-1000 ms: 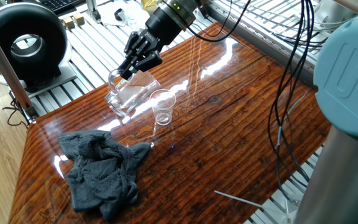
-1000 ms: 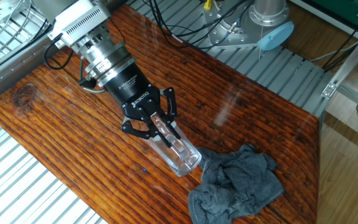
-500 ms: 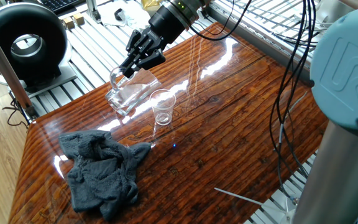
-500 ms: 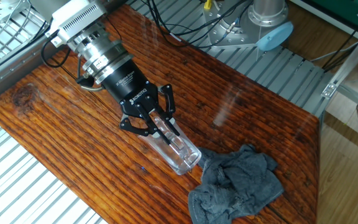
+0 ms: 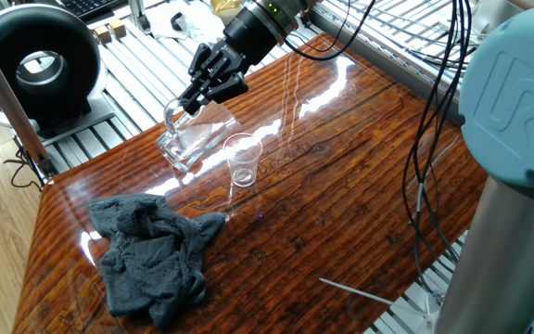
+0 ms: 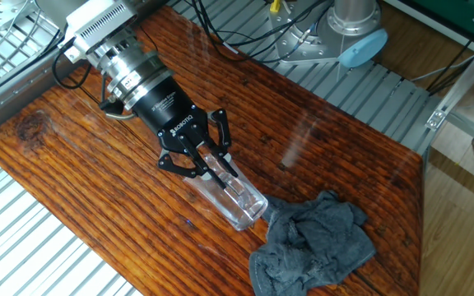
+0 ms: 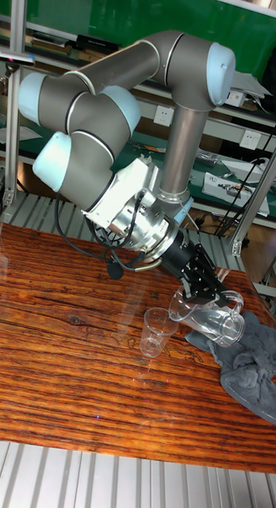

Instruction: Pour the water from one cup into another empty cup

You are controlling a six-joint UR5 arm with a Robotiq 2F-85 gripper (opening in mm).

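The larger clear mug (image 5: 196,141) with a loop handle hangs tilted well above the wooden table (image 5: 341,186), its mouth leaning toward the small clear tumbler (image 5: 243,160). My gripper (image 5: 196,96) is shut on the mug near its handle. In the tall fixed view the mug (image 7: 211,319) lies almost on its side, its lip close beside the upright tumbler (image 7: 156,332), below the gripper (image 7: 206,294). From the other fixed view the gripper (image 6: 210,163) holds the mug (image 6: 239,204); the tumbler does not show there. I cannot make out the water.
A crumpled grey cloth (image 5: 151,252) lies near the mug, toward the table's left front corner. A black round device (image 5: 40,57) stands off the table at the back left. Cables (image 5: 434,121) hang on the right. A thin white rod (image 5: 360,295) lies near the front edge.
The gripper and the mug have shifted slightly up and back; the mug stays tilted. The tumbler and cloth have not moved.
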